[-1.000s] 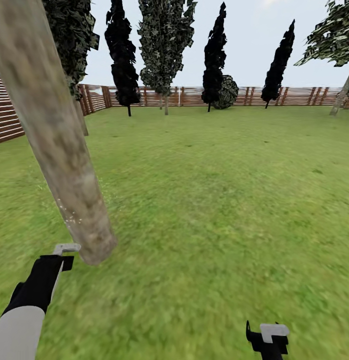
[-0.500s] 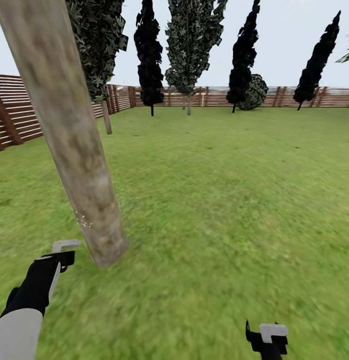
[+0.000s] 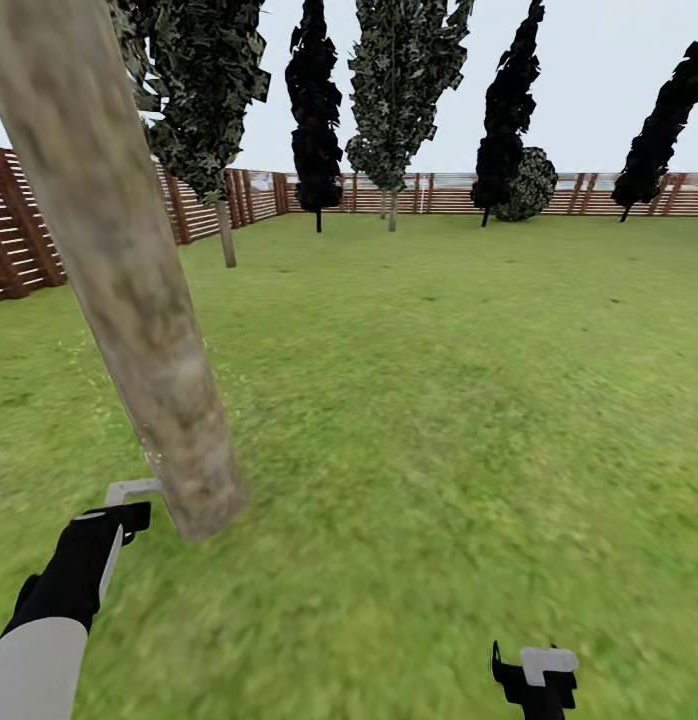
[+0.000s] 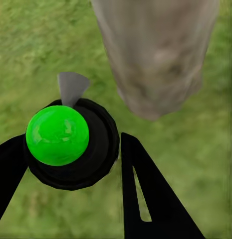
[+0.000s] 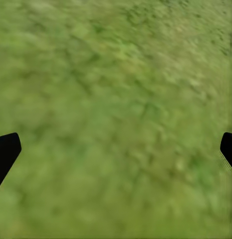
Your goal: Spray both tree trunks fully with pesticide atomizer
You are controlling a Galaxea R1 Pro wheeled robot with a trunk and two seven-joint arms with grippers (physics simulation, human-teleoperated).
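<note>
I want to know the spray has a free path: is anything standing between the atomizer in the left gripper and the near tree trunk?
Nothing visible does. The left gripper holds the atomizer, its grey nozzle aimed at the tree trunk, with only grass under the gap between them.

The robot's left arm (image 3: pixel 34 660) has a pale grey forearm and black wrist; both grippers' flat, tapering fingers (image 4: pixel 145 199) are black.

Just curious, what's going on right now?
Left gripper clamps green-capped black atomizer, beside mottled grey-brown tree trunk. Right gripper open over grass. Nothing between.
</note>
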